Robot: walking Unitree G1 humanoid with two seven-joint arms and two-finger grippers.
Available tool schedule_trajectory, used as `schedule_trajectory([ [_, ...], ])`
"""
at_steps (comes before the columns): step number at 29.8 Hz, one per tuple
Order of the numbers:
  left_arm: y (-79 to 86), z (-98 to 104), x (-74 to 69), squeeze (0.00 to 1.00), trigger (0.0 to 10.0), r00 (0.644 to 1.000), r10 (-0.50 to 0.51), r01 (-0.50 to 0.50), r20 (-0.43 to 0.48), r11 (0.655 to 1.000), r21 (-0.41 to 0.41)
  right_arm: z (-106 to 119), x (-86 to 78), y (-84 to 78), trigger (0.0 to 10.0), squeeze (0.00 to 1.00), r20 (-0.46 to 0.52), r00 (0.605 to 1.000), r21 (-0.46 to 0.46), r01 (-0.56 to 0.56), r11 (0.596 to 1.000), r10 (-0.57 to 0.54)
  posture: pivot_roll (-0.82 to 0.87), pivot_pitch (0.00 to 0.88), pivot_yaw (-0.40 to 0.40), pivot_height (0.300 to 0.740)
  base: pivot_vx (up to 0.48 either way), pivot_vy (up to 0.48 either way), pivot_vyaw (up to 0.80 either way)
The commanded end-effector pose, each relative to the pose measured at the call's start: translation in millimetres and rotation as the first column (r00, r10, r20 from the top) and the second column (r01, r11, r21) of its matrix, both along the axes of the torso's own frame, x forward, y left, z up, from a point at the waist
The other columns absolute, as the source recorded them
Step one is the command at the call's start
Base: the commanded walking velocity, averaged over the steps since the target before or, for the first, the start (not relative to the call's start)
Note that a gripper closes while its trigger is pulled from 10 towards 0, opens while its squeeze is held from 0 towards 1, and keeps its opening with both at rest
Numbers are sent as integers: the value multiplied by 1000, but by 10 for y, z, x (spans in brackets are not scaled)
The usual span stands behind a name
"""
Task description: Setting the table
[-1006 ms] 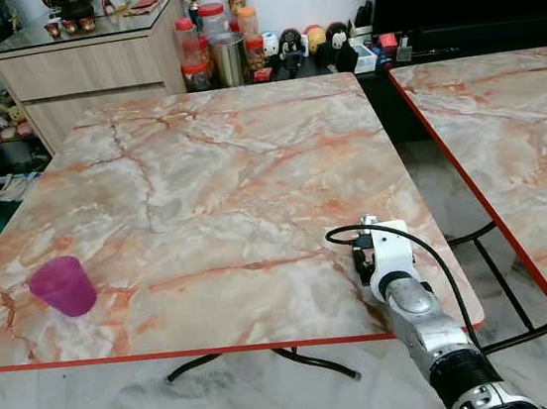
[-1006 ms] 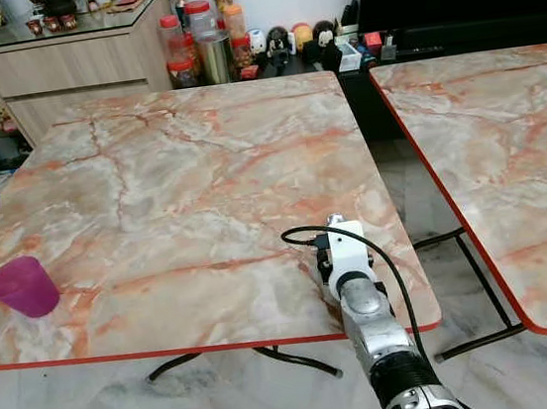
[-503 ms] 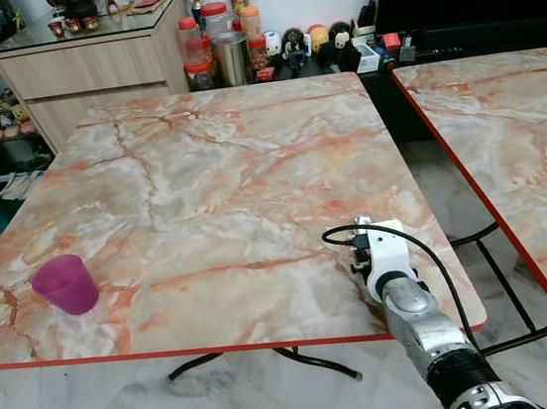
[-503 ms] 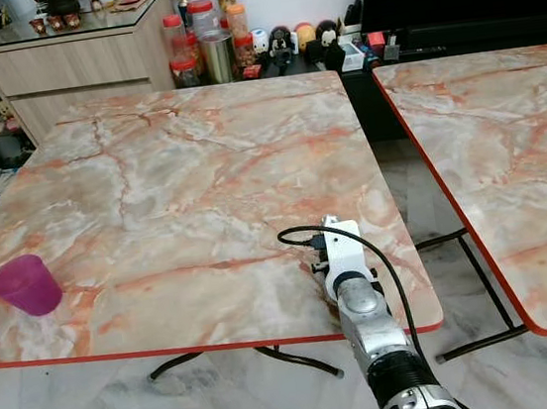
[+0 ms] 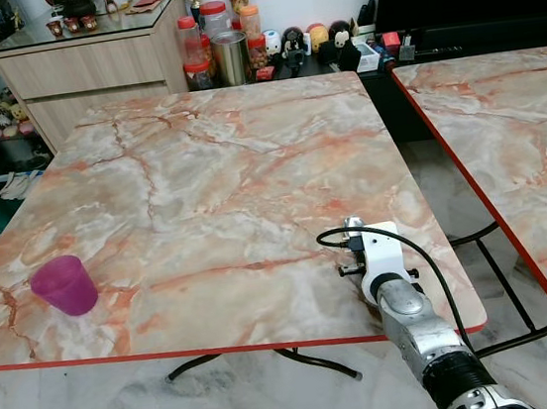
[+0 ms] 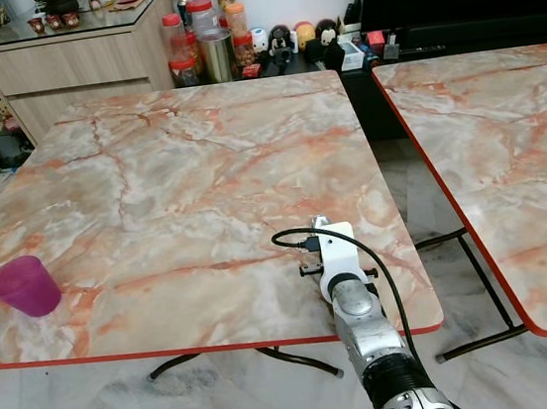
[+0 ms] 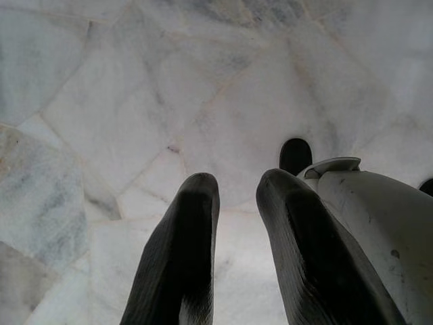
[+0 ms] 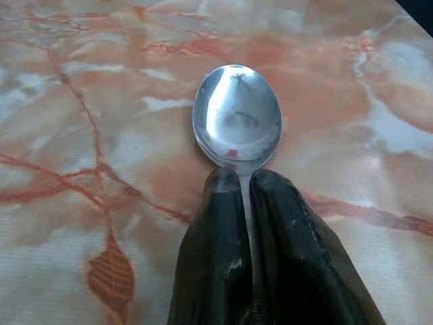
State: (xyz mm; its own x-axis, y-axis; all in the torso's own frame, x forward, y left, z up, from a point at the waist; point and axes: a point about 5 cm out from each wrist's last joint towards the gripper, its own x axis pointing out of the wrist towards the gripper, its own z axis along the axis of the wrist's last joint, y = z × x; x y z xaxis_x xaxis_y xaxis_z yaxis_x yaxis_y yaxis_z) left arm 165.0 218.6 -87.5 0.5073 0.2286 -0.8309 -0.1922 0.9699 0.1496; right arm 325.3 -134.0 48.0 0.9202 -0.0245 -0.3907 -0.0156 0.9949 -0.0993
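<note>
Our right gripper (image 8: 245,203) pinches the shiny steel spoon (image 8: 237,120) tightly; we cannot tell whether it touches the orange-veined marble table (image 5: 200,174).

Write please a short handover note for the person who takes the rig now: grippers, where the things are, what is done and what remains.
Right gripper: shut on the spoon, holding its handle, bowl forward, at the near right part of the marble table.
Left gripper: open, holds nothing, pointing down at the pale floor tiles.
Pink cup: upright near the table's near left edge, far from the spoon.
Done: spoon gripped; cup is on the table.
Left: bring the spoon to its place, probably closer to the cup, and release. I cannot tell whether the spoon touches the tabletop.
</note>
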Motion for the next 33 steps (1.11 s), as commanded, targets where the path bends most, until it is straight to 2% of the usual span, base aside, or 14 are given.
schedule_trajectory([
  [1, 42, 5, -4, 0, 10000, 1000, -6, 6, -12, 1000, 12, -50, -27, 5, 0, 0, -27, 1000, 14, -3, 1000, 3, 19, 0, 28, 719, 0, 0, 0],
  [5, 37, 3, -7, 0, 10000, 1000, -7, 8, -12, 1000, 13, -19, -16, 37, 0, 0, -6, 1000, 32, -25, 999, 25, 17, 0, 28, 719, 0, 0, 0],
  [6, 36, 4, -5, 0, 10000, 1000, -6, 6, -8, 1000, 13, 23, 0, 65, 824, 0, 23, 999, 38, -40, 998, 39, 12, 0, 29, 719, 0, 0, 0],
  [9, 36, 6, -3, 0, 10000, 1000, -5, 6, -5, 1000, 13, 54, 11, 84, 824, 0, 43, 998, 42, -51, 998, 49, 12, 0, 29, 719, 0, 0, 0],
  [10, 34, 8, 1, 0, 10000, 1000, -5, 5, 2, 1000, 13, 155, 44, 139, 10000, 0, 112, 989, 31, -97, 995, 93, 3, 0, 27, 719, 0, 0, 0],
  [11, 27, 9, 5, 0, 10000, 1000, -5, 5, 4, 1000, 12, 243, 68, 171, 10000, 0, 172, 979, 32, -119, 992, 112, 1, 0, 24, 719, 0, 0, 0],
  [12, 27, 9, 5, 0, 10000, 1000, -5, 5, 4, 1000, 12, 243, 68, 171, 10000, 0, 172, 979, 32, -119, 992, 112, 1, 0, 24, 719, 0, 0, 0],
  [13, 17, 9, 10, 0, 10000, 1000, -5, 5, 5, 1000, 10, 345, 92, 191, 10000, 0, 237, 964, 43, -133, 990, 119, 1, 0, 20, 719, 0, 0, 0],
  [15, 4, 8, 15, 0, 10000, 1000, -6, 6, 8, 1000, 7, 453, 111, 212, 10000, 0, 301, 945, 46, -152, 987, 131, -3, 0, 16, 719, 0, 0, 0],
  [19, -19, 3, 15, 0, 10000, 1000, -7, 7, 8, 1000, 1, 634, 144, 255, 10000, 0, 397, 906, 39, -180, 983, 150, 0, 0, 7, 719, 0, 0, 0],
  [26, -34, -1, 12, 0, 10000, 1000, -6, 6, 7, 1000, -4, 737, 171, 264, 10000, 0, 449, 883, 53, -177, 983, 135, 7, 0, -1, 719, 0, 0, 0],
  [27, -49, -7, 6, 0, 10000, 1000, -7, 7, 4, 1000, -8, 820, 191, 290, 10000, 0, 491, 858, 31, -192, 981, 152, 7, 0, -8, 719, 0, 0, 0],
  [33, -63, -12, 2, 0, 10000, 1000, -12, 12, 0, 1000, -11, 859, 194, 314, 10000, 0, 510, 844, 23, -205, 978, 165, 5, 0, -9, 719, 0, 0, 0],
])
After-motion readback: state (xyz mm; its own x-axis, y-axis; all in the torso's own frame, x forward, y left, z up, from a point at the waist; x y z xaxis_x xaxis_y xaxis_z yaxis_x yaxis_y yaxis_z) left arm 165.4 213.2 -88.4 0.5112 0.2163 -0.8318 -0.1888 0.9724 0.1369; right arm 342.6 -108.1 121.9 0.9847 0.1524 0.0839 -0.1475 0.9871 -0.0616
